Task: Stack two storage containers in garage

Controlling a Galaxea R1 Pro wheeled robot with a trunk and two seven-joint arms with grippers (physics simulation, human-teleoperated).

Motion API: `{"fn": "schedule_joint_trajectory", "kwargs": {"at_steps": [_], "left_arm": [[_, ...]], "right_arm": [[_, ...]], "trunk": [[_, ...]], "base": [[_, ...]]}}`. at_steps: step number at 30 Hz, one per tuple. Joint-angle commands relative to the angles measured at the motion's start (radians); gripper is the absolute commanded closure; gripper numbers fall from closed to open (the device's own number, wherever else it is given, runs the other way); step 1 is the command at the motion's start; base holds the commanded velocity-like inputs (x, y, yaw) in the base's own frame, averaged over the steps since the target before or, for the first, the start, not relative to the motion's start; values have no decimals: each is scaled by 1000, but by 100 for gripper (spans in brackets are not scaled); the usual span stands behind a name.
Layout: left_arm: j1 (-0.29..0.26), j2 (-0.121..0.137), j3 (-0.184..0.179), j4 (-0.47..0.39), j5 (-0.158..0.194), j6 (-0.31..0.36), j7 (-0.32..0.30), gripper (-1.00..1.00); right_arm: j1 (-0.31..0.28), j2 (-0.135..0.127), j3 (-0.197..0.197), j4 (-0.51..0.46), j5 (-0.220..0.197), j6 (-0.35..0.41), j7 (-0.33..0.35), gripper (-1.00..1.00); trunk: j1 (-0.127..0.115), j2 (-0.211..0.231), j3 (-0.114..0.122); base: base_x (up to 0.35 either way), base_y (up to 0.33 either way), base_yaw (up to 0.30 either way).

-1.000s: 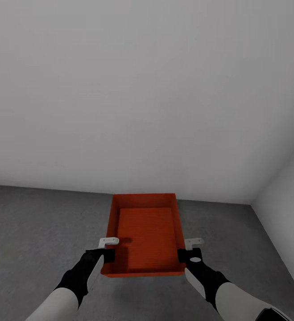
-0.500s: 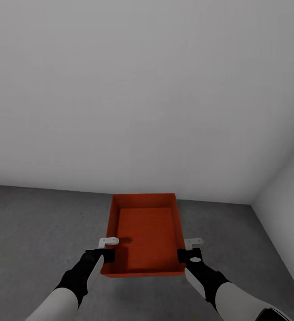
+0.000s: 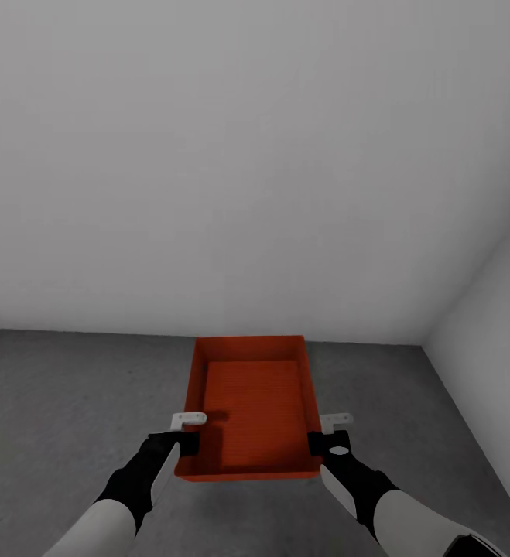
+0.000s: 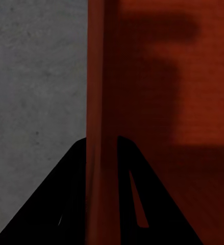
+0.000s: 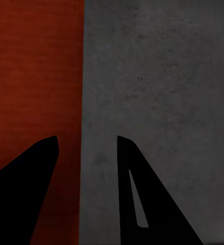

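Note:
I see one red-orange storage container (image 3: 255,402), open-topped and empty, level between my two arms above the dark grey concrete floor (image 3: 53,387) of the garage. My left gripper (image 3: 183,442) is shut on its left wall near the front corner; the left wrist view shows that wall (image 4: 99,102) pinched between the dark fingers (image 4: 76,194). My right gripper (image 3: 324,442) straddles the right wall. In the right wrist view its fingers (image 5: 132,194) stand apart, with the red rim (image 5: 35,71) and a strip of floor between them. The second container is out of view.
A plain white wall (image 3: 247,155) rises straight ahead, just beyond the container. A second white wall (image 3: 494,309) meets it in a corner at the right. Bare concrete spreads to the left and under the container.
The whole head view has swung a little: the wall corner and the floor line have shifted left. The container and both arms hold the same place in the picture.

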Motion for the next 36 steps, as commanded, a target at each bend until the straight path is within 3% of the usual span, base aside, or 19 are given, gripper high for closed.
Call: {"fn": "schedule_joint_trajectory", "kwargs": {"at_steps": [1,36], "left_arm": [[0,-1,6,-4,-32,-5,32,100],[0,0,6,-3,-32,-5,32,100]], "right_arm": [[-1,16,-1,-2,-18,5,-8,100],[-1,16,0,-2,-18,5,-8,100]], "trunk": [[0,-1,-3],[0,-1,-49]], "base": [[0,0,-86],[0,0,-10]]}}
